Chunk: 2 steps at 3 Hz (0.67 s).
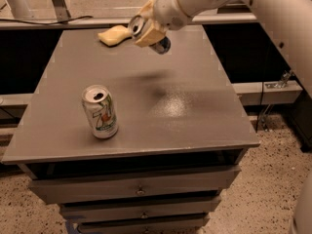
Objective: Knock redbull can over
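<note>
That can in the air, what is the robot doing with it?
The robot's gripper holds the redbull can tipped on its side in the air above the far part of the table. It is not lying on the table yet. The 7UP can stands upright near the front, and a sponge lies at the back.

Looking like lab: grey drawer cabinet [97,191] sitting on speckled floor [265,184], cable [44,19] trailing behind, gripper [148,33] hanging over top, clutching redbull can [137,26].

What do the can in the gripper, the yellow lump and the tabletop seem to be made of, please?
Redbull can, tilted in the gripper above the tabletop: thin metal, shiny silver top. Yellow lump: probably sponge, soft and matte. Tabletop: grey, perhaps painted or laminate, faint sheen.
</note>
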Each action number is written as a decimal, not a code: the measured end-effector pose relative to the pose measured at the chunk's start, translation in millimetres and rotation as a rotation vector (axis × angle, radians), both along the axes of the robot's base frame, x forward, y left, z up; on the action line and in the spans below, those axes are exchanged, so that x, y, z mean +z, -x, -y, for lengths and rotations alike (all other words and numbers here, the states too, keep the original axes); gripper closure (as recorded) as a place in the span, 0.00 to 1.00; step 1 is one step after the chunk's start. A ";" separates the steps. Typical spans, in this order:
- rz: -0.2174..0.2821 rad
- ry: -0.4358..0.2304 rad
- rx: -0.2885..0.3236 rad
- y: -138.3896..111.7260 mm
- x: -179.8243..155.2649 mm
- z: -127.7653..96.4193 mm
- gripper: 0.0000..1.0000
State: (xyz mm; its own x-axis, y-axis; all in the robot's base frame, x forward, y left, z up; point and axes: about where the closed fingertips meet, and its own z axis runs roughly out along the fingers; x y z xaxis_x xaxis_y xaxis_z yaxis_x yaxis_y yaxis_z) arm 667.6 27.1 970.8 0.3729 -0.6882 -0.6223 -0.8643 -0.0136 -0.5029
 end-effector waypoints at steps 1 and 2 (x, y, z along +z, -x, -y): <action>0.071 0.218 0.094 21.8 -28.2 -29.9 1.00; 0.086 0.366 0.146 29.4 -57.1 -48.3 1.00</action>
